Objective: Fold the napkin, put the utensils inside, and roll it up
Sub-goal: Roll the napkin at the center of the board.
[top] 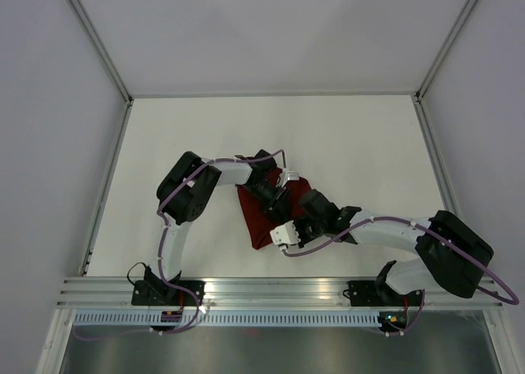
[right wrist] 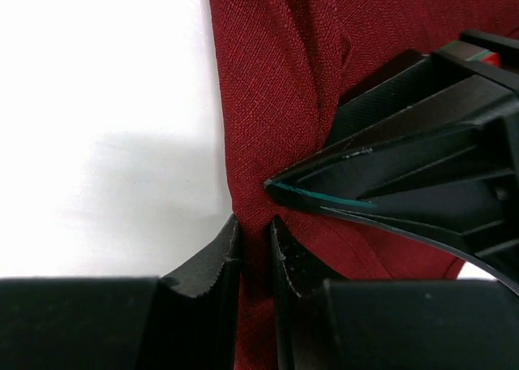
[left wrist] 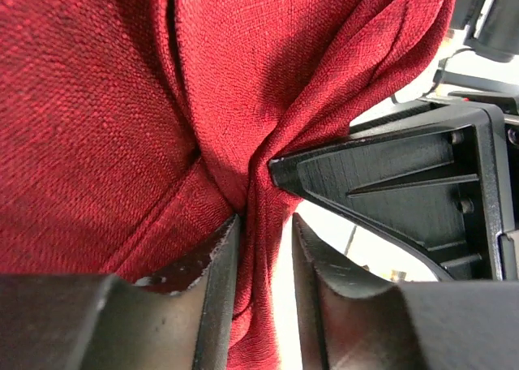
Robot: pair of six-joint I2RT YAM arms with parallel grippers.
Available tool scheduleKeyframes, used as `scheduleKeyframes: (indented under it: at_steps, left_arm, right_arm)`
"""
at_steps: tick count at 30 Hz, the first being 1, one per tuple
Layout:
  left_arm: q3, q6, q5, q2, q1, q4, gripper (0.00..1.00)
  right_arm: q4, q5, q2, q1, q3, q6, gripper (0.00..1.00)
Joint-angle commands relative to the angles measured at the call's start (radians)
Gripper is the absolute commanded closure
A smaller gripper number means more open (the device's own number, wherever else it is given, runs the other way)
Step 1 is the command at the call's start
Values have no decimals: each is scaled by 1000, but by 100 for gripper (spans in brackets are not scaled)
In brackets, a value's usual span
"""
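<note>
The dark red napkin lies folded and bunched on the white table between both arms. My right gripper is shut on a pinched fold at the napkin's edge; in the top view it reaches in from the right. My left gripper straddles a fold of the napkin with its jaws a little apart, and a strip of light shows beside the cloth; in the top view it sits right beside the right gripper. Each wrist view shows the other gripper's finger close by. No fork is in view.
The white table is ringed by an aluminium frame, with a rail along the near edge. Both arms cross over the napkin's middle and right side.
</note>
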Motion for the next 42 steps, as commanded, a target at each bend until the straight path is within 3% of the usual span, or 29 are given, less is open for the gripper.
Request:
scheduleKeyframes:
  at_steps: [1,11,17,24,28,34,42]
  left_arm:
    - [-17,0,-239,-50,31,46,60]
    - [-39,-174,-397,-205,107,147,57]
    - [-124,-299,-613,-337,167,230,57]
    - [-301,-336,-880,-630,172,397,54]
    - [-413,-305,-935,-792,167,492,54]
    - [-505,-173,-1073,-909,59,546,52]
    - [-547,8,-1253,-908,-246,623,48]
  right_arm:
    - [-186,-68,65,-17,37,52,87]
    - [-395,-206,209,-127,218,35,89]
    - [-563,-318,329,-211,362,-11,90]
    - [-807,-444,519,-319,568,-120,90]
    - [-948,-492,645,-369,693,-183,90]
    - [-1111,-538,789,-414,862,-229,90]
    - [-1188,-550,868,-431,945,-203,90]
